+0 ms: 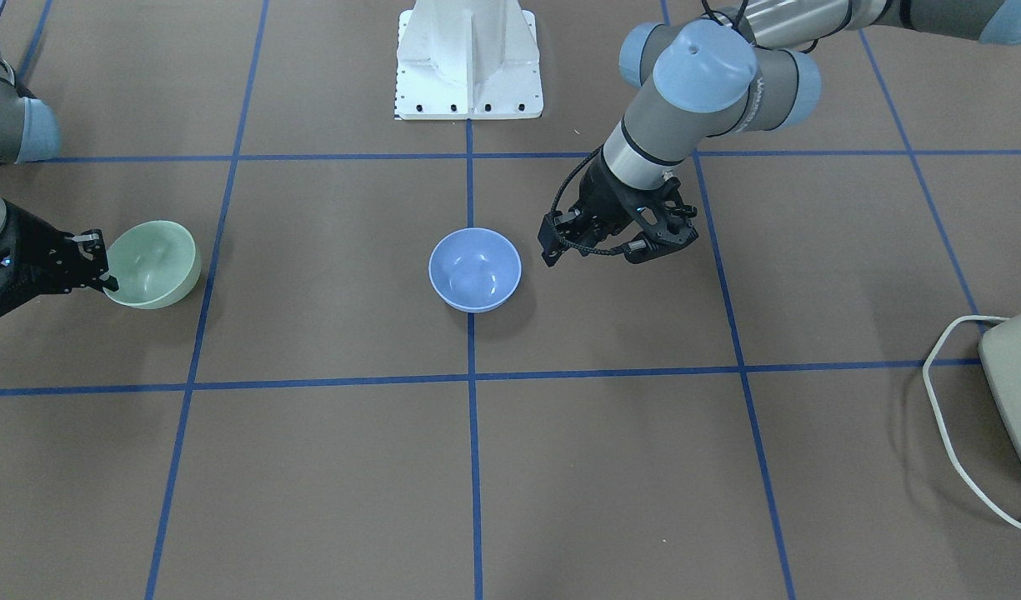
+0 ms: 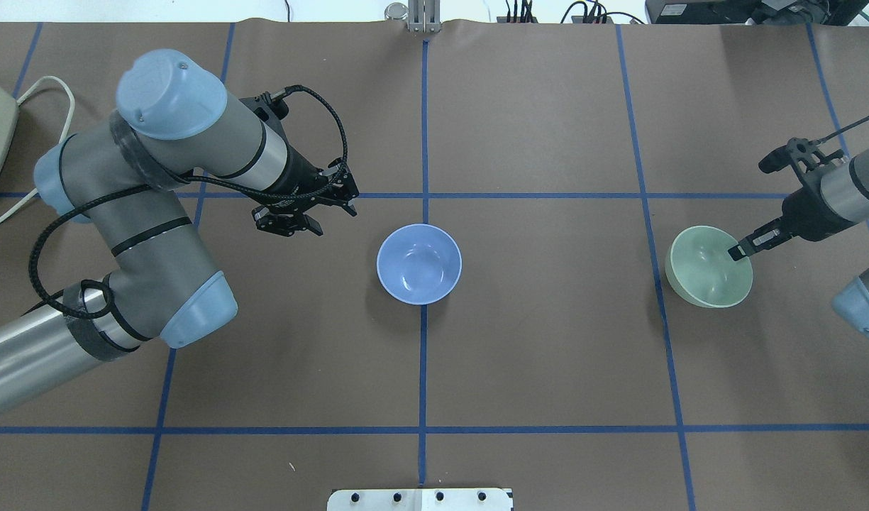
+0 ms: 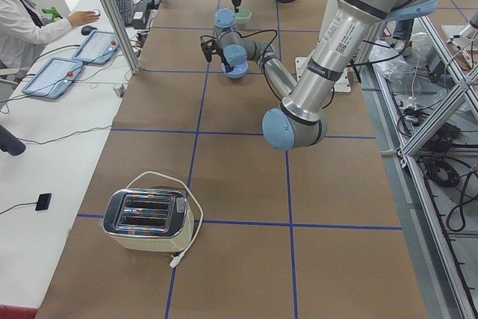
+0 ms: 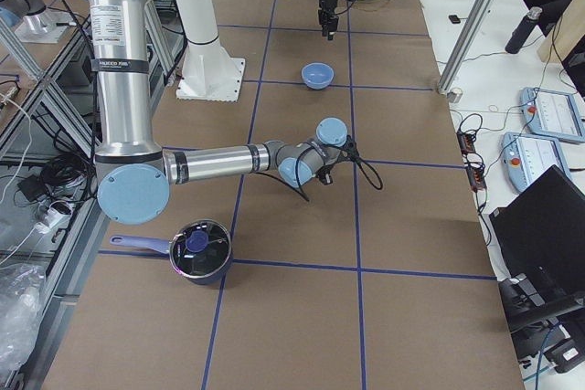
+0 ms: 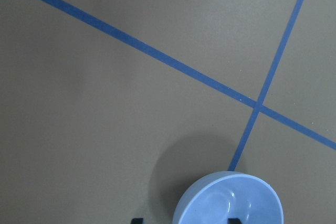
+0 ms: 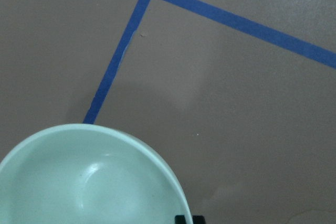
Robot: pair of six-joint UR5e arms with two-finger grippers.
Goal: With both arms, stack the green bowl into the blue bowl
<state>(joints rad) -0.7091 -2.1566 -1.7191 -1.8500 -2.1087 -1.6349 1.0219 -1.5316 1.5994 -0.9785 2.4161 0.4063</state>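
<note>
The pale green bowl [image 1: 156,267] sits at the table's right end in the overhead view [image 2: 704,273]. My right gripper [image 1: 103,277] is shut on its rim, one finger inside and one outside, and also shows in the overhead view [image 2: 740,252]. The bowl looks slightly tilted. The right wrist view shows the green bowl [image 6: 89,182] close below. The blue bowl [image 1: 475,270] stands upright at the table's middle [image 2: 418,264]. My left gripper [image 2: 313,213] is open and empty, hovering just beside it [image 1: 618,243]. Its fingertips [image 5: 136,220] straddle the blue bowl's left rim in the left wrist view.
A white pedestal base [image 1: 468,67] stands at the robot's side of the table. A toaster [image 1: 1014,392] with a white cord sits at the left end [image 3: 147,220]. A dark pot with a lid [image 4: 199,251] stands at the right end. Blue tape lines grid the brown table.
</note>
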